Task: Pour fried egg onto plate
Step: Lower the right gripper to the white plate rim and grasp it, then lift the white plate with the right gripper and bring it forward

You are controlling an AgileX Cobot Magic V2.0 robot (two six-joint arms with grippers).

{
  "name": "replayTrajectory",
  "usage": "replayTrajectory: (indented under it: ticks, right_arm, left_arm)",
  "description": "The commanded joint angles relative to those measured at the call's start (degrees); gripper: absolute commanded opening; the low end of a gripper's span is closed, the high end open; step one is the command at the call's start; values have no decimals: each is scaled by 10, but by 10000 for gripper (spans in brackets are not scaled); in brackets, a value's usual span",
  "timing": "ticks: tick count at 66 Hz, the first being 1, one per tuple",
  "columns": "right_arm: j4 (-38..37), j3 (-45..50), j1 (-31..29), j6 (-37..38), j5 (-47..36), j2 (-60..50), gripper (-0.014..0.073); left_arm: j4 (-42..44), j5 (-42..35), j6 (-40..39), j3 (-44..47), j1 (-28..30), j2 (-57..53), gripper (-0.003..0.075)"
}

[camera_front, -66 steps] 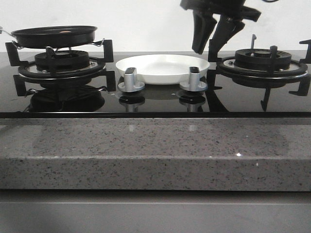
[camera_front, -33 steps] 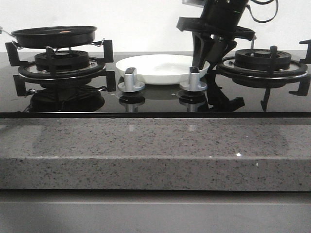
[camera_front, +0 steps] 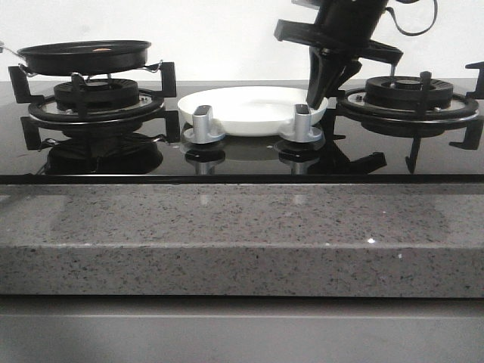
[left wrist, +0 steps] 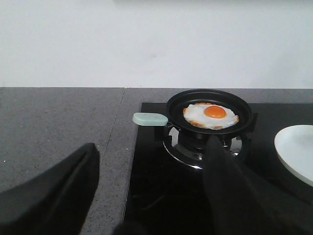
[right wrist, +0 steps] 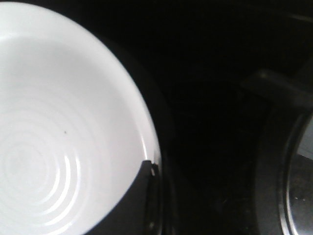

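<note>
Gripping plate (camera_front: 253, 108) rim at its right edge, right gripper (camera_front: 321, 97) fingers closed | egg (left wrist: 211, 115) in pan (left wrist: 209, 110) far left, nearer left gripper (left wrist: 146, 196), fingers open, empty

- A plain, pale wall (camera_front: 189, 30) runs behind the whole scene, bare and evenly lit.
- A glossy black glass hob (camera_front: 242, 162) fills the middle, mirroring what stands on it.
- Two black burner grates sit on it: the left burner (camera_front: 94, 102) and the right burner (camera_front: 408, 98).
- Two silver control knobs (camera_front: 203, 125) stand near the hob's front edge.
- A speckled grey stone countertop (camera_front: 242, 234) forms a thick front ledge and extends beside the hob (left wrist: 54, 127).
- Below the ledge lies a flat grey band (camera_front: 242, 329), possibly a cabinet front.
- Light is soft, without hard shadows.
</note>
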Motion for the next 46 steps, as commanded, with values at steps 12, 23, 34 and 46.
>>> replayTrajectory:
  ticks: [12, 23, 34, 46]
  right_arm:
    - [0, -48, -12, 27, 52, -40, -66]
    - [11, -115, -13, 44, 59, -40, -66]
    - [66, -157, -13, 54, 59, -56, -66]
    - [67, -156, -4, 54, 60, -104, -66]
  left_arm:
    - [-2, -46, -1, -17, 1, 8, 461]
    - [-2, -46, -1, -17, 1, 8, 461]
    - [-2, -46, -1, -17, 1, 8, 461]
    - [-2, -46, -1, -17, 1, 8, 461]
